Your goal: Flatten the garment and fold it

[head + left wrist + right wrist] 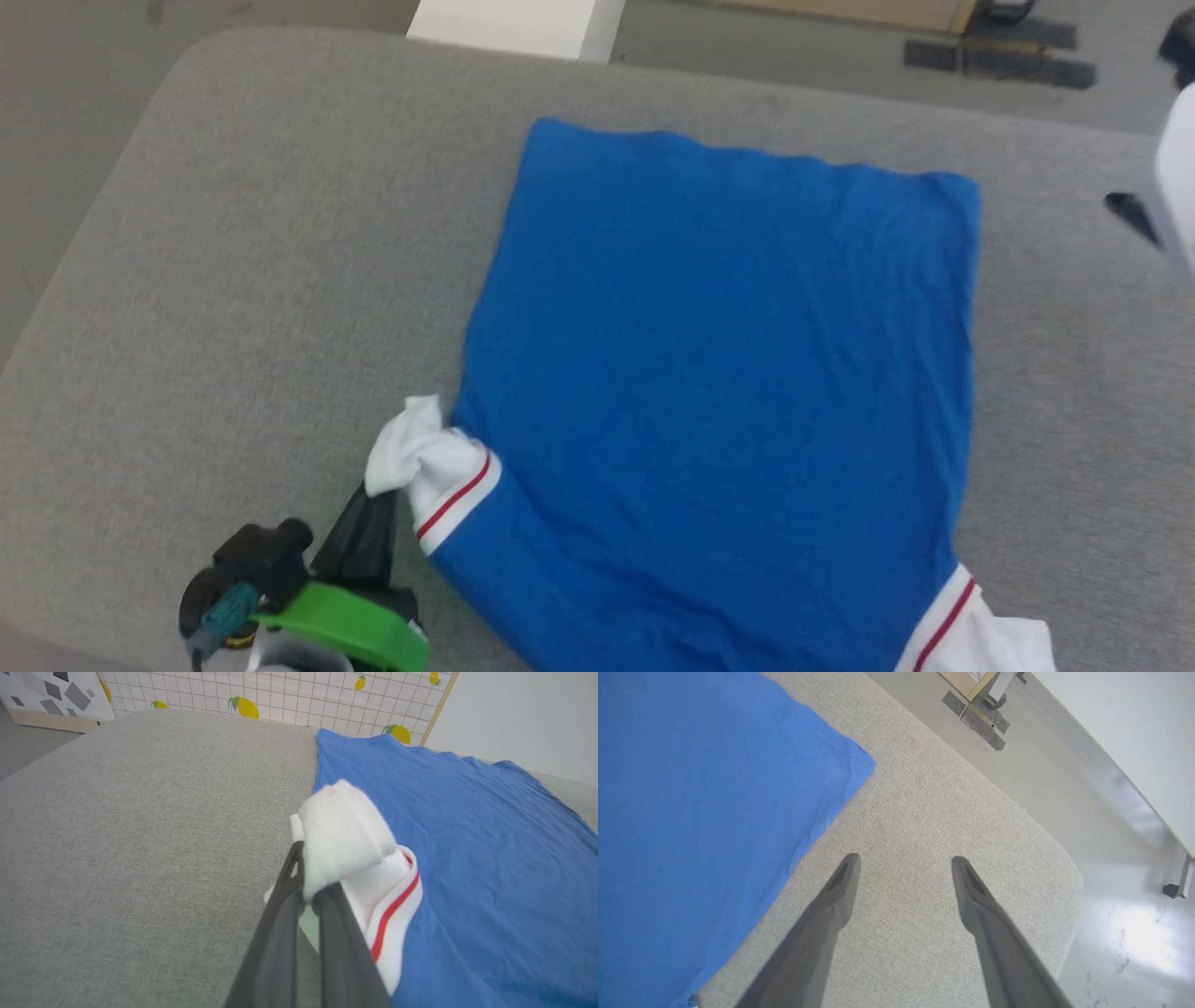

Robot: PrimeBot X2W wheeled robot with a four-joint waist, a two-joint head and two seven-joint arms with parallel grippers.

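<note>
While the left gripper point(308, 891) pinches the white sleeve point(345, 830), drawing it outward and low should spread the garment point(728, 392), which lies mostly flat on the grey table point(233, 280); the right gripper point(906, 861), fingers parted and empty, hangs beside a hem corner.

On the table point(233, 280) the garment point(719, 373), left pincer point(385, 499) at sleeve point(425, 457)

The gray table point(233, 280) has lots of bare room to the left of the blue shirt point(719, 373), and a thinner bare strip on its right. The shirt covers the middle. The left hand point(378, 509) blocks the near left corner, pinching the white sleeve point(420, 457).
</note>
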